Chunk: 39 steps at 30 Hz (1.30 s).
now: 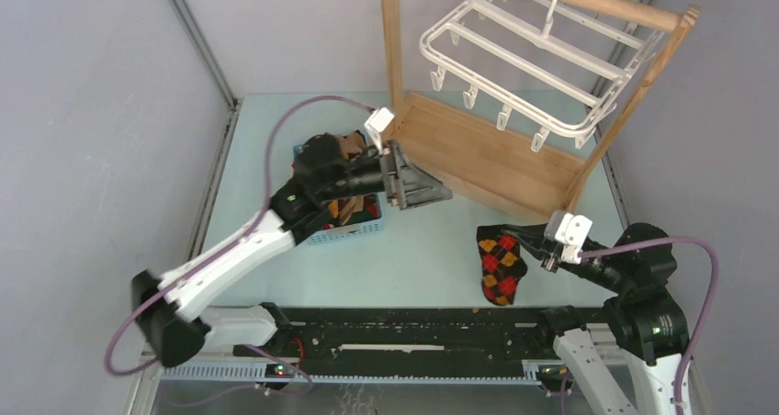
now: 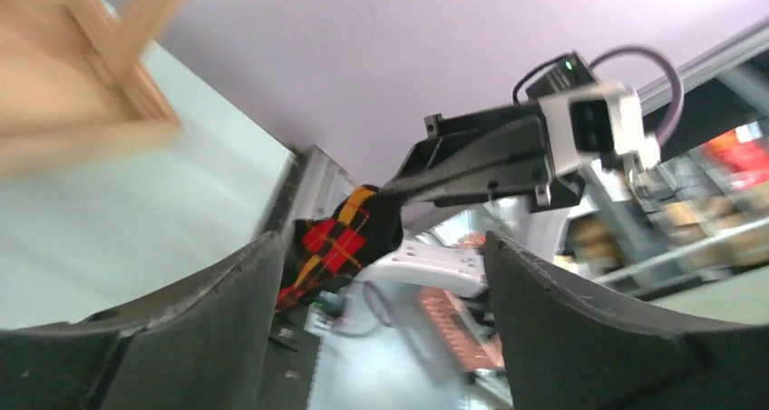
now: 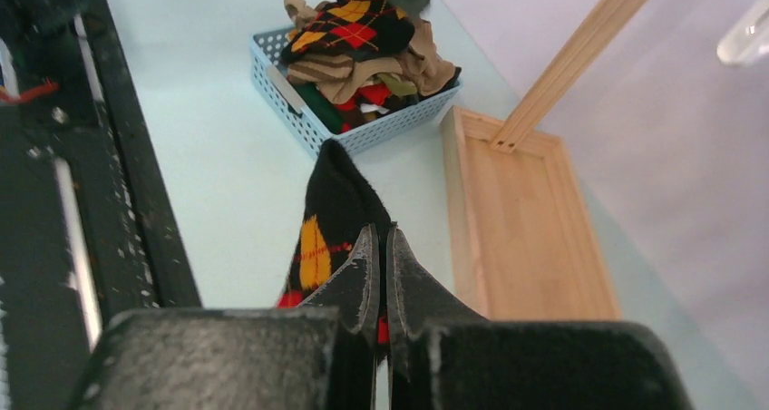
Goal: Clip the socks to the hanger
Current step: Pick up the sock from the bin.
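one argyle sock (image 3: 331, 201), cuff pinched in the closed right hand (image 3: 381, 247); left hand (image 1: 427, 187) gapes wide open, well apart from it.

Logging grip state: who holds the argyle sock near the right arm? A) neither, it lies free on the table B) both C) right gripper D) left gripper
C: the right gripper is shut on the argyle sock, while the left gripper stands open and empty by the basket.
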{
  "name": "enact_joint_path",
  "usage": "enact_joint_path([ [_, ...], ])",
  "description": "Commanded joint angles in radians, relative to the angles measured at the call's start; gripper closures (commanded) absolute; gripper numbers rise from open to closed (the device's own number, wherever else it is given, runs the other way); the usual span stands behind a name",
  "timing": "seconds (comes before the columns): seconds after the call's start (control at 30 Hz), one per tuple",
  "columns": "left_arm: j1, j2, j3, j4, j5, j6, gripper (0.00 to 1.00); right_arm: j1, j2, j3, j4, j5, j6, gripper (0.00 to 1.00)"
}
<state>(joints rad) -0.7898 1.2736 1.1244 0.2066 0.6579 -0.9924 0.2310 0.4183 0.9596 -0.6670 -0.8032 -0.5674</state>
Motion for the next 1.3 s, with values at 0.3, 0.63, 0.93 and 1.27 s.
enact_joint_path([
  [0.3,-0.158,-0.321,-0.194,0.092,-0.198,0.977,0.02,-0.213,0.012,0.029,0.118,-0.319,0.413,1.00],
  [0.63,-0.280,-0.160,-0.156,0.172,-0.267,0.989,0.13,-0.268,0.030,0.030,0.182,-0.354,0.485,1.00],
  [0.93,-0.285,-0.066,-0.143,0.324,-0.198,0.857,0.27,-0.277,0.026,0.030,0.192,-0.343,0.501,1.00],
  [1.27,-0.307,-0.039,-0.182,0.459,-0.247,0.767,0.37,-0.292,0.031,0.030,0.270,-0.336,0.592,1.00],
])
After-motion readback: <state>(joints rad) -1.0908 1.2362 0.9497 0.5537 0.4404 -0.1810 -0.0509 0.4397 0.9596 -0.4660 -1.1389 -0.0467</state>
